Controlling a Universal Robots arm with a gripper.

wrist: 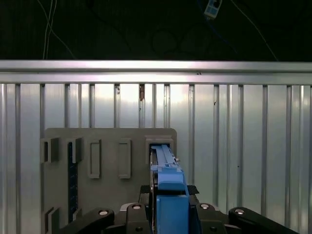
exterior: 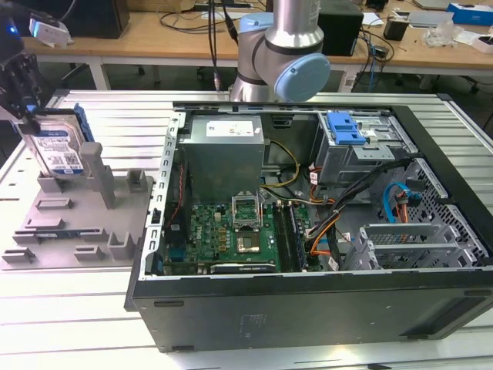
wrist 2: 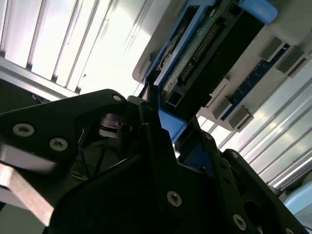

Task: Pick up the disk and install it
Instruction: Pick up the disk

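A: Where is the disk [exterior: 60, 150] sitting?

B: It's standing upright in the grey holder [exterior: 92, 220] on the desk, at the exterior view's left. The hand [wrist: 168, 202] is clamping its blue-framed top edge.

A: Any advice?

B: I'm judging that a straight pull is working best here, so it isn't scraping the slot.

The fingers [wrist: 204, 217] are gripping the disk [wrist: 168, 183] edge-on. Its far end is sitting at a slot [wrist: 159, 145] in the grey tray [wrist: 107, 195].
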